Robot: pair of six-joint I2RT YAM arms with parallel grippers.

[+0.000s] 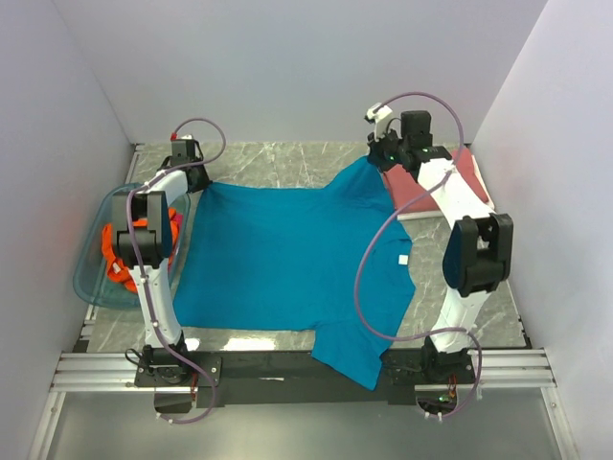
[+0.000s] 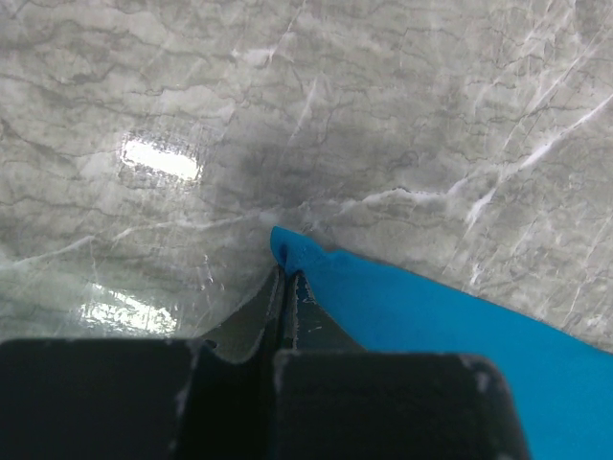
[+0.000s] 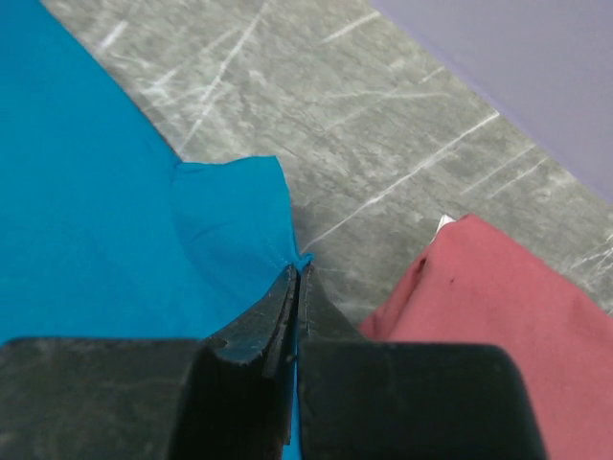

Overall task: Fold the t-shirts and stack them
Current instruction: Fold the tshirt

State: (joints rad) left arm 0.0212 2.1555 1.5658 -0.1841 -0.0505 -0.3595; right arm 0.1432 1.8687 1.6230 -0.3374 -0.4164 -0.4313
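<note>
**Operator:** Where does the teal shirt stand?

**Inspector:** Your teal shirt (image 1: 278, 259) lies spread flat on the table (image 1: 278, 165), turned sideways, with the hem to the left and the collar to the right. One sleeve drapes over the near edge. It is not yet folded.

**Operator:** And the grippers?

**Inspector:** Your left gripper (image 2: 287, 280) has its jaws pressed together on the far-left hem corner, and a tuft of teal cloth shows past the tips. Your right gripper (image 3: 297, 276) is likewise clamped, pinching the edge of the far sleeve. In my judgement you hold both far points so that edge is taut and can be carried toward the near side as a first fold.

**Operator:** The other shirts?

**Inspector:** The red shirt (image 1: 412, 196) lies at the far right of the table, just beside the held sleeve. I cannot tell whether the two touch. The orange shirt (image 1: 115, 264) sits bunched in the blue tub (image 1: 91, 287) at the left. Only the orange one is not stacked. Be advised that the overhanging sleeve may drag during the fold.
</note>
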